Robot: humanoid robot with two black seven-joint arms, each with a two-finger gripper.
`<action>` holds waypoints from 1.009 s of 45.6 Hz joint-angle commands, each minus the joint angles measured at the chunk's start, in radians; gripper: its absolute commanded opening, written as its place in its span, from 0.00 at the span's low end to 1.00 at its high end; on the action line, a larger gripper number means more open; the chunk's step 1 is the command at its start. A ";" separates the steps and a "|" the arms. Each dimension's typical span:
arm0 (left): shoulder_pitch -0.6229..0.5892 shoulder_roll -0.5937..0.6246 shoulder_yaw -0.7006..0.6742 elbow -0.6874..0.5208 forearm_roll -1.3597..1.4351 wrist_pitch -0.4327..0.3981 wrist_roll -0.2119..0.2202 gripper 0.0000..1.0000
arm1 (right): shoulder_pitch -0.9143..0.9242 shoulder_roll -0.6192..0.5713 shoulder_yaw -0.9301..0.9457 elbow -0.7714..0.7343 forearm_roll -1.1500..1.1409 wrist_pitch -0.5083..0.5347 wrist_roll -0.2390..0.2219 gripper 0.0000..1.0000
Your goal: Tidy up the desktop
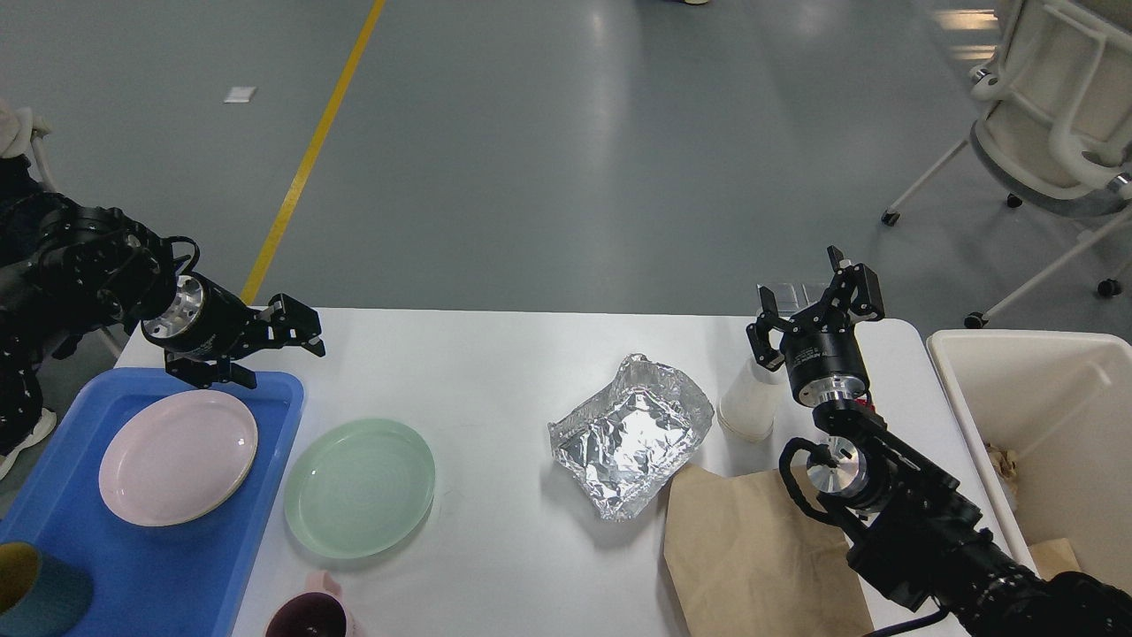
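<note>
The white desktop [495, 363] carries a pale green plate [360, 487], a crumpled foil tray [632, 429], a translucent white cup [750, 402] and a brown paper bag [761, 557]. My left gripper [285, 364] is open and empty. It hovers over the far left of the desktop, just above the blue tray's far right corner [287, 385]. My right gripper [805, 292] is open and empty, pointing straight forward, just behind and to the right of the white cup.
The blue tray holds a pink plate [179, 456] and a teal and yellow cup [35, 588]. A pink mug with a dark inside stands at the front edge. A cream bin [1044, 389] with scraps stands to the right of the table. A white office chair [1052, 106] stands at the far right.
</note>
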 commanded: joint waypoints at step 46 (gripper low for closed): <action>-0.409 -0.093 0.449 -0.985 0.065 -0.001 0.004 0.96 | 0.000 0.000 0.000 0.000 0.000 0.000 0.000 1.00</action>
